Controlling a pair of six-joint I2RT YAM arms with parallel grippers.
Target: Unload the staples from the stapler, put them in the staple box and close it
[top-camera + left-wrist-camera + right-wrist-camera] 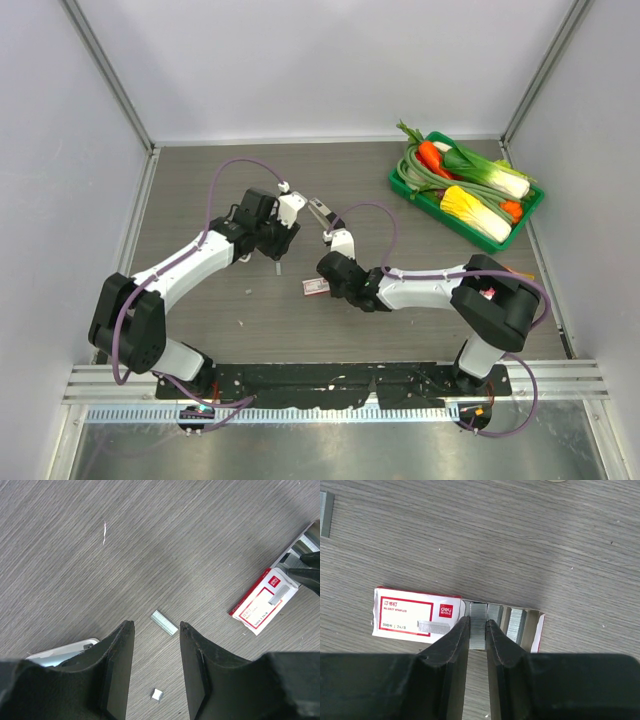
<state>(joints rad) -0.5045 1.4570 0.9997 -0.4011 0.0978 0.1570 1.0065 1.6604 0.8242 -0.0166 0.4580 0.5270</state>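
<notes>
The stapler (62, 652) lies on the table between my two arms, towards the back, in the top external view. My left gripper (156, 625) (278, 250) is open and empty, its tips on either side of a loose staple strip (164, 622) lying on the table. A small staple fragment (156, 694) lies between the fingers. My right gripper (478, 624) (325, 283) is shut on a staple strip (478, 625), held at the open end of the red-and-white staple box (412, 615) (316, 288) (262, 602). More strips (516, 625) lie in the box.
A green tray (530, 205) of toy vegetables stands at the back right. Another staple strip (325, 512) lies at the top left of the right wrist view. White walls enclose the grey wood-grain table on three sides.
</notes>
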